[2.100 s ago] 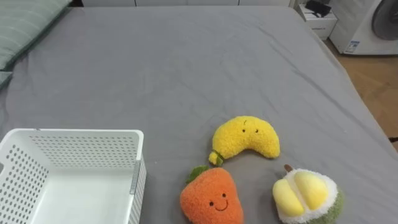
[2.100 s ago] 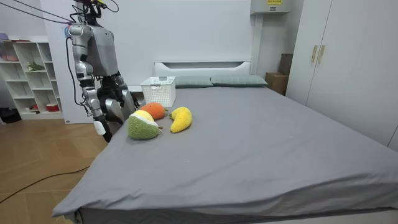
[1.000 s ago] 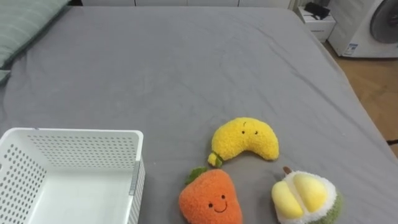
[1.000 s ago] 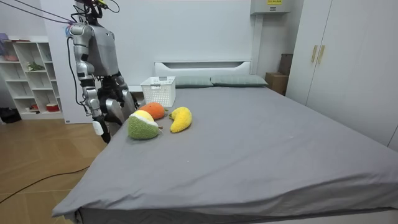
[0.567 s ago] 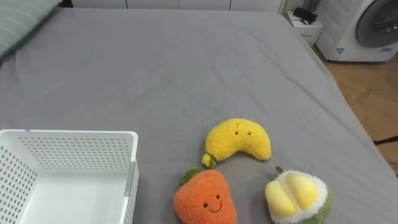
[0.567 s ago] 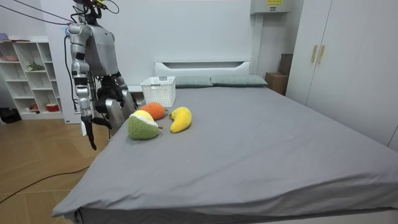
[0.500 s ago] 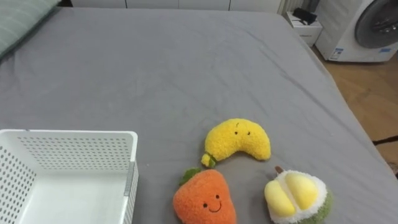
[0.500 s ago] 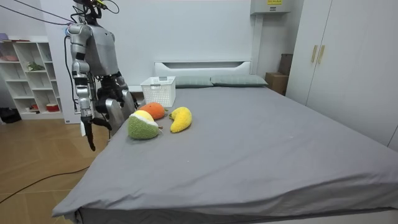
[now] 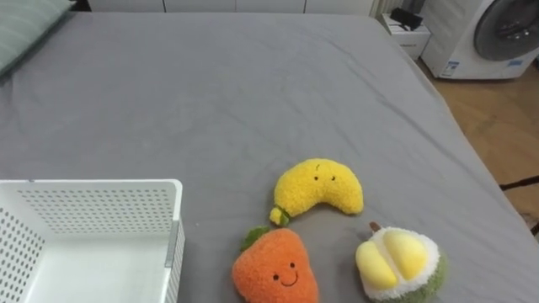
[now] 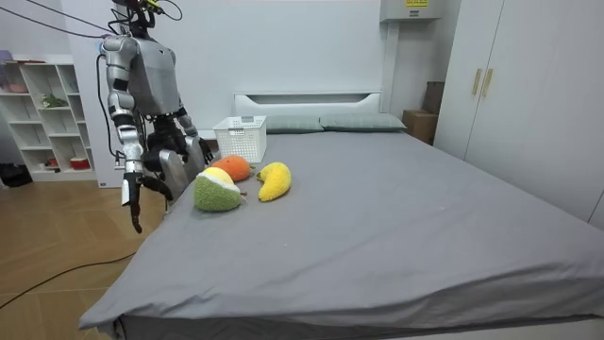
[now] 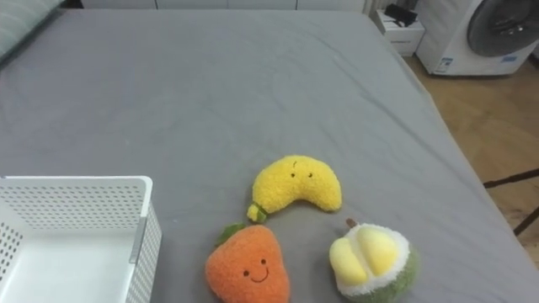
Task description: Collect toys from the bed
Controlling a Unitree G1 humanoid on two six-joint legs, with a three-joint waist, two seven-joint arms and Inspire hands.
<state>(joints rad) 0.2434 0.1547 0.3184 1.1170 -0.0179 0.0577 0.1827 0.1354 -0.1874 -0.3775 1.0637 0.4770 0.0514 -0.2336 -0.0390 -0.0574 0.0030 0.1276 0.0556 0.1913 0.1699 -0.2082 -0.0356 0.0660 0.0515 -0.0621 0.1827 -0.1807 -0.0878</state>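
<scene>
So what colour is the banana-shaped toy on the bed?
The banana-shaped toy is yellow; the left eye view shows it best.

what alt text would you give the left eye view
Three plush toys lie close together on a grey bed, near the bottom edge: a yellow banana, an orange smiling fruit below it, and a durian to the right. A white perforated basket sits at lower left; a washing machine stands at upper right.
</scene>
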